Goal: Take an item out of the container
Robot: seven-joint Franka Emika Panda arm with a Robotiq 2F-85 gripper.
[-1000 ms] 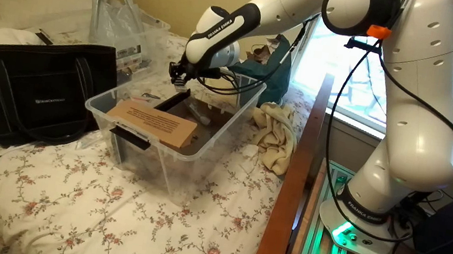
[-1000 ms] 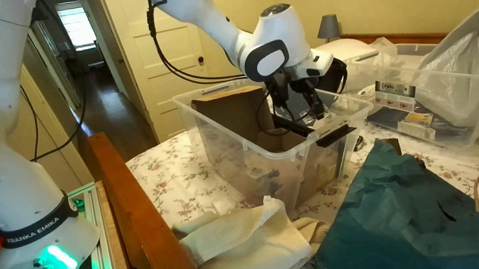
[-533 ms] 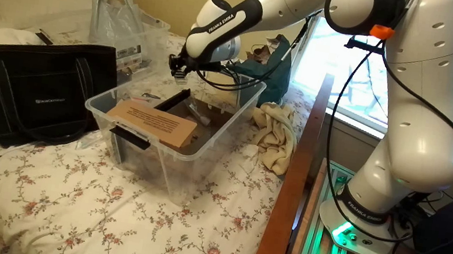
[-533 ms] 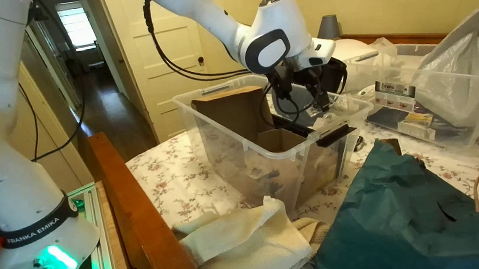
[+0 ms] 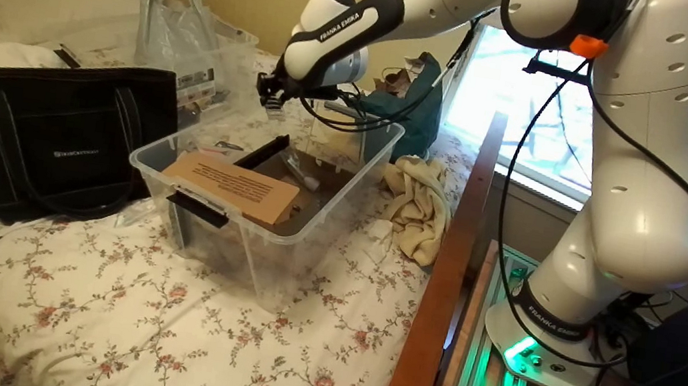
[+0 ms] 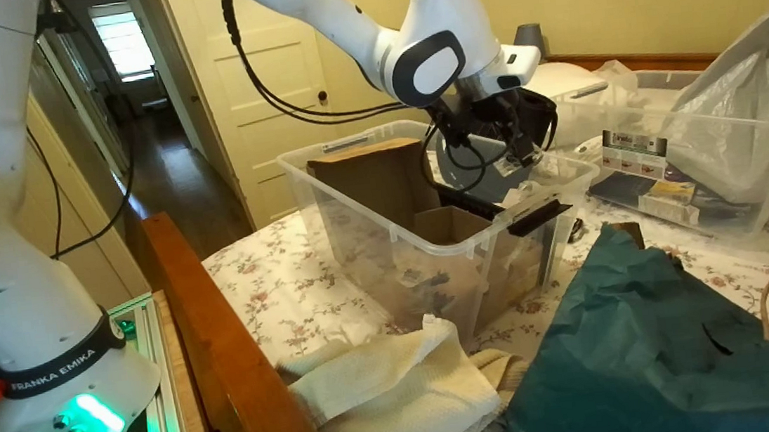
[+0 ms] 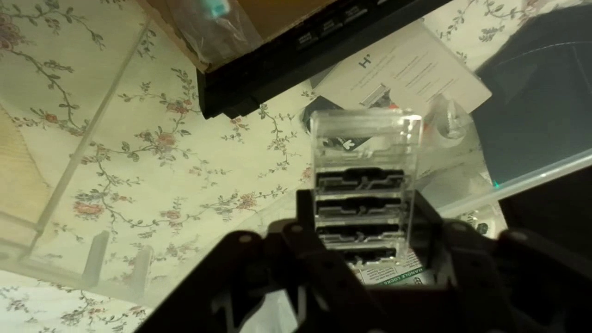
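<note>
The container is a clear plastic bin (image 5: 267,263) on the bed, also in an exterior view (image 6: 374,259). My gripper (image 7: 363,208) is shut on a small clear plastic case (image 7: 363,150) that holds several black pieces in a row. One finger (image 7: 305,206) presses each side of the case. In the exterior views the gripper (image 5: 270,92) (image 6: 525,154) points down at the bin, around rim height; I cannot tell whether the case clears the rim. A cardboard box (image 5: 231,184) (image 6: 367,179), a black bar (image 5: 263,151) and a white card (image 7: 402,69) are in the bin.
A black tote bag (image 5: 56,132) stands beside the bin. A second clear bin with a grey plastic bag (image 6: 749,124) stands behind. A cream towel (image 6: 402,398) and a teal bag (image 6: 666,351) lie close by. A wooden bed rail (image 5: 435,313) separates bed and robot base.
My gripper has risen with the clear case still in it, away from the bin's inside. The bin and the things in it have not moved.
</note>
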